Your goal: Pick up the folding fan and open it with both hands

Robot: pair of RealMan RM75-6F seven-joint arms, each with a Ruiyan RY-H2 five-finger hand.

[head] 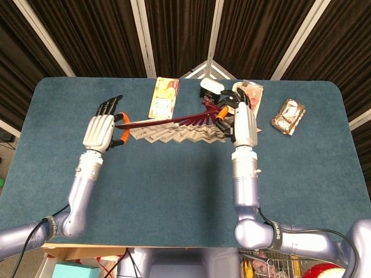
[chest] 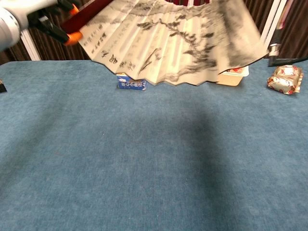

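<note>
The folding fan [head: 179, 131] is spread wide above the far half of the table, with dark red ribs and a pale paper leaf. In the chest view the folding fan [chest: 173, 43] fills the top, showing ink painting and calligraphy. My left hand [head: 104, 124] holds the fan's left outer rib, orange fingertips pinching it; this left hand [chest: 45, 19] shows at the chest view's top left corner. My right hand [head: 243, 119] grips the right end of the fan near the pivot. In the chest view the right hand is hidden.
On the blue table [head: 174, 197], behind the fan, lie a yellow packet [head: 164, 97], a white box [head: 211, 87], a snack pack [head: 256, 92] and a foil-wrapped packet [head: 288, 116]. The chest view shows a blue box [chest: 131, 84] and the foil packet [chest: 285, 78].
</note>
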